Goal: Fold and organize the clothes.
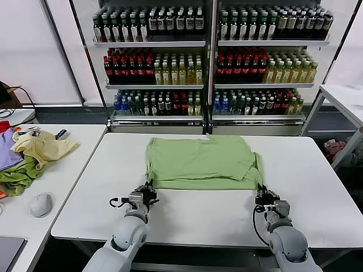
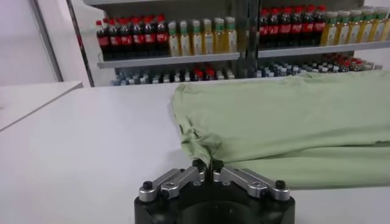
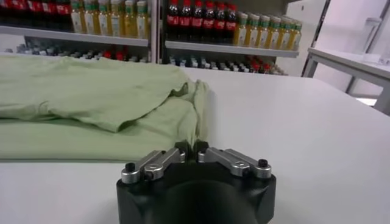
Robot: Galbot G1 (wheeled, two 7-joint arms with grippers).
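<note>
White desk (image 1: 187, 218): left gripper (image 1: 148, 190) and right gripper (image 1: 261, 192) pinch the green T-shirt's (image 1: 198, 158) near corners; next, probably drag it together toward the near table edge and let go.

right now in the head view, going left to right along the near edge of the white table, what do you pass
left gripper, shut on the near left corner of the light green T-shirt → the shirt's near folded edge → right gripper, shut on the near right corner → bare white table
</note>
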